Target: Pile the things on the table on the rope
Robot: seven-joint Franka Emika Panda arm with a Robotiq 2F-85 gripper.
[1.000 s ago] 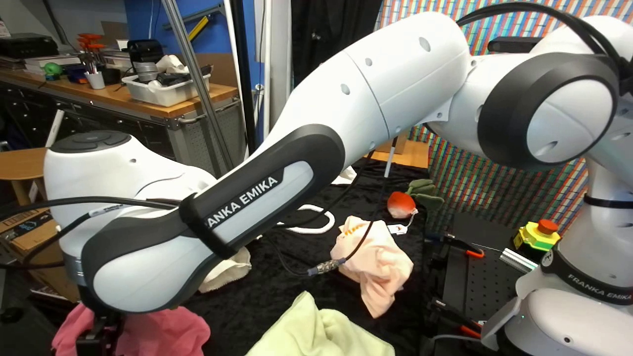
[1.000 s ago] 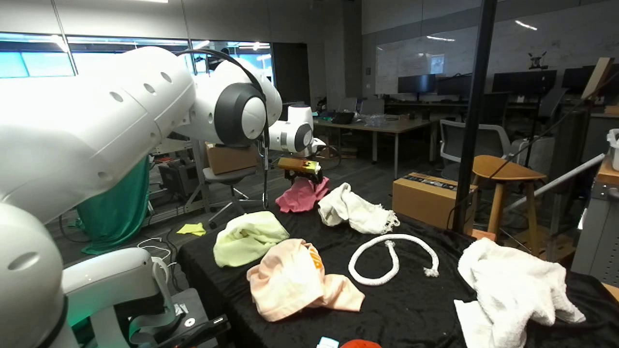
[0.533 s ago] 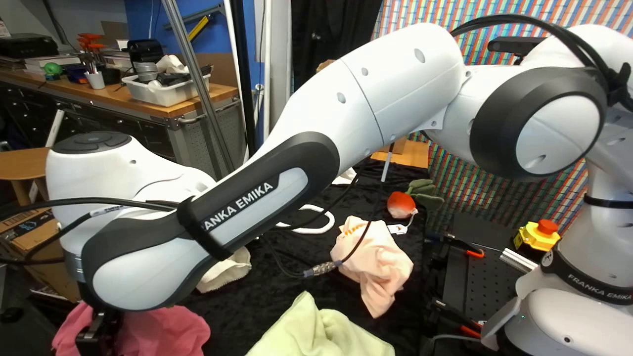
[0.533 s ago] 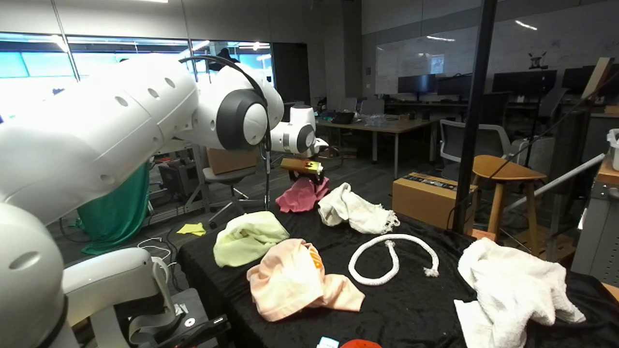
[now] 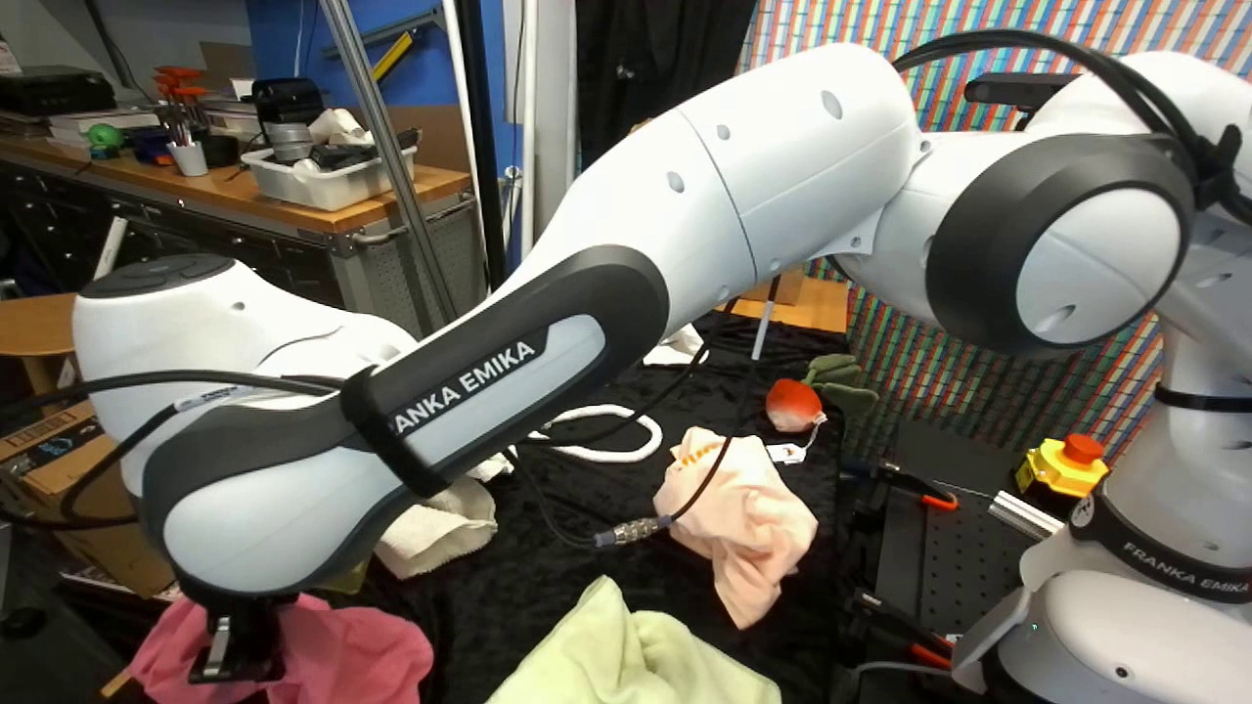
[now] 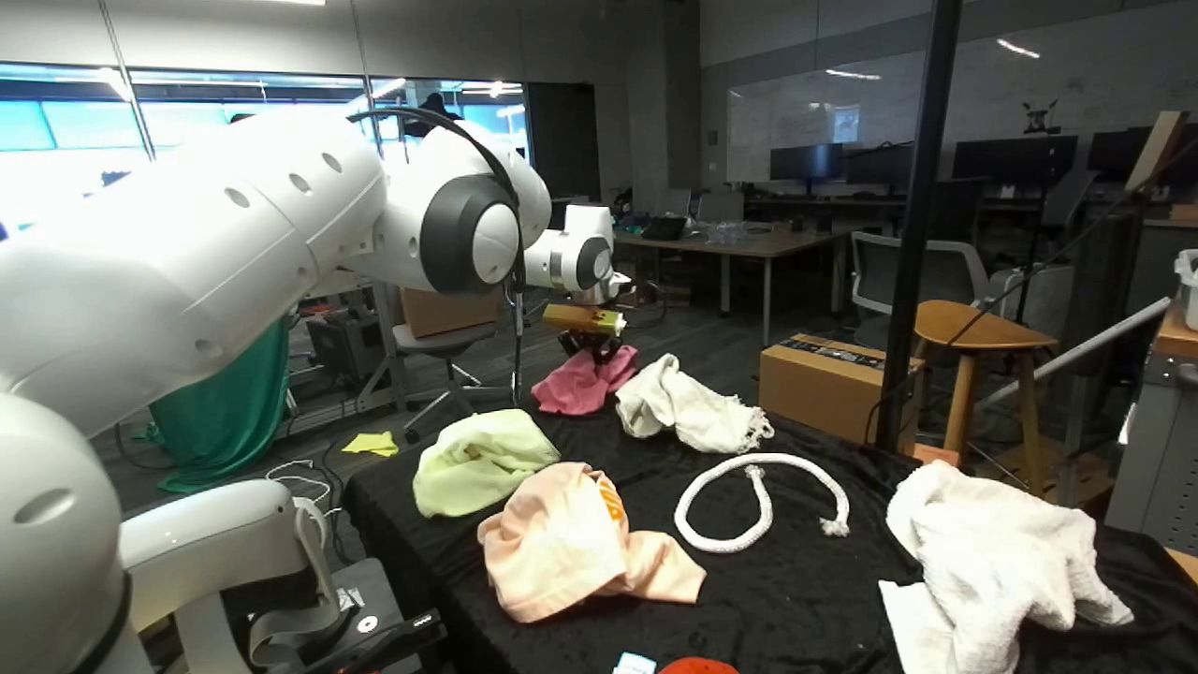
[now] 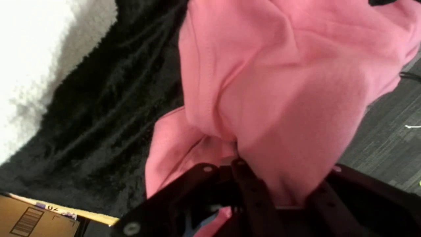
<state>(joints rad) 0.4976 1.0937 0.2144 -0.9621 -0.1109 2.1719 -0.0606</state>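
Claw held the pink cloth pinched, apparently the grasping step. Next it likely needed lifting toward four o'clock in an exterior view, onto the rope.

Floor: dark grey, carpeted, running on past the far edge of the table.

Windows: bright, bluish band set high in the wall, the strongest light we find.

Whiteboard: pale, glossy, carrying streaks of reflected light.

Furniture, in an exterior view: wood-topped desk on grey legs; dark monitors in a row; grey-backed office chair; wooden stool near a cardboard box, both beyond the table's far edge, beside which we also enter a black post.

In an exterior view we further record: wood-topped workbench bearing a white bin; blue wall panel behind it; black curtain; backdrop of multicoloured stripes.
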